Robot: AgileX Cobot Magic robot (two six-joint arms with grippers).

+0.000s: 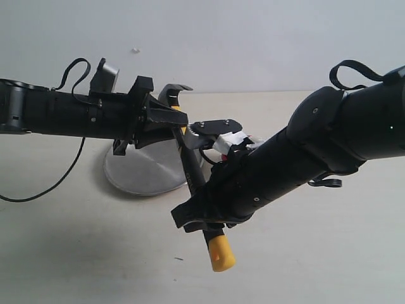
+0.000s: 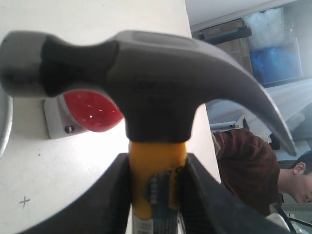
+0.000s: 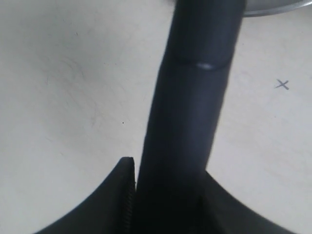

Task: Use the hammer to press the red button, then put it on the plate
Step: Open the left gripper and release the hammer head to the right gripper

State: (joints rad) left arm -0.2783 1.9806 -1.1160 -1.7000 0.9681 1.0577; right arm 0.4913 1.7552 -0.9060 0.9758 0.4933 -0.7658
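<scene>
Hammer (image 2: 156, 83) is up in the air, and I've got it at both ends. My left gripper (image 2: 157, 165) is clamped on the yellow neck just under the steel head, fingers tight on either side. My right gripper (image 3: 168, 175) is closed round the black rubber grip further down. In the exterior view the yellow butt pokes out below my right arm, so the whole tool hangs tilted across the middle, touching nothing but me.

Out from there: the red button (image 2: 90, 109) sits on its pale base right behind the striking end of the head in my left wrist view. The two are near each other, though I can't tell whether they touch. From outside, my right arm hides most of the button.

The plate (image 1: 136, 177) lies on the table (image 1: 316, 253) under my left arm, close beside the handle, with nothing on it that I can see.

My read on progress: whether the button has been pressed I can't say from here. What's plain is that the hammer isn't on the plate yet, so the placing is certainly left to do. One gripper will probably have to let go first.
</scene>
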